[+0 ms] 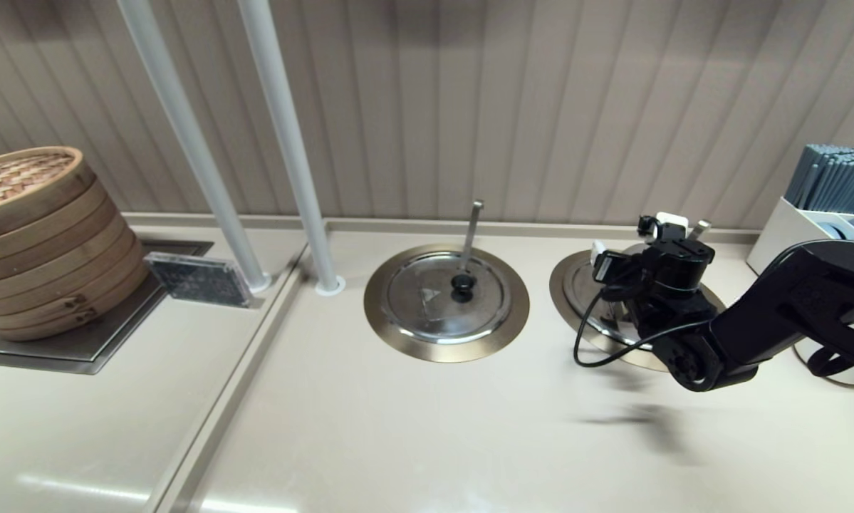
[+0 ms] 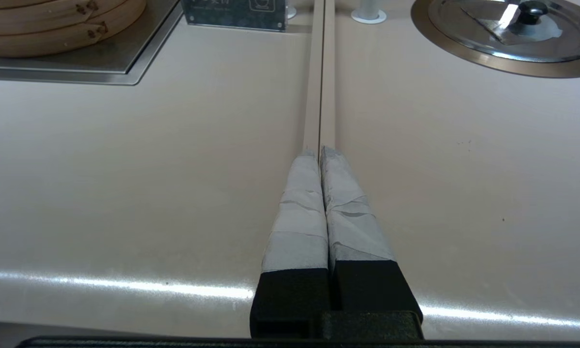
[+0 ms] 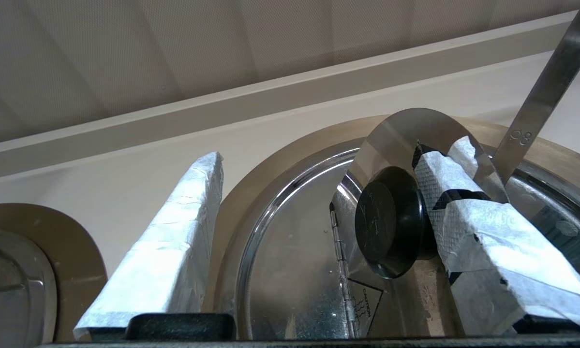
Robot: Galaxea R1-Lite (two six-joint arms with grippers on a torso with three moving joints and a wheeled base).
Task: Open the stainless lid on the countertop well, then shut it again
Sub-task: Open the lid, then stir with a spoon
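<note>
- Gripping nothing with the left gripper point(image 2: 319, 152): fingers pressed together, parked low over the bare counter point(image 2: 125, 169) at the near left.
- Ignoring the stack of steamer baskets point(image 1: 35, 235) at the far left; no part in this job.
- Leaving alone, in the middle, the twin lid point(image 1: 434, 296), flat on its own gold-ringed twin well point(image 1: 384, 313).
- Working on the right with the right gripper point(image 3: 328, 154), low over the well point(image 3: 294, 145): fingers spread wide, clamped on nothing. One finger point(image 3: 464, 212) set just beside the black knob point(image 3: 391, 222), the other well apart from it.
- Finding the lid point(image 3: 290, 251) hinged across its middle: the knob half tipped up, close to upright, the other half flat in the well. Slanting ladle handle point(image 3: 546, 92) just beyond the raised half.
- Judging the step: opening about done, closing not yet done.
- Calling next for a gentle push or guided lowering of the raised half onto the well, with the finger kept off the ladle handle and the knob not allowed to slip and drop.
- Hard to tell whether the finger actually touches the knob or only sits beside it.
- Hidden in the head view: fingertips, knob and most of the lid, all behind the black wrist. Nothing visible of the well's inside.
</note>
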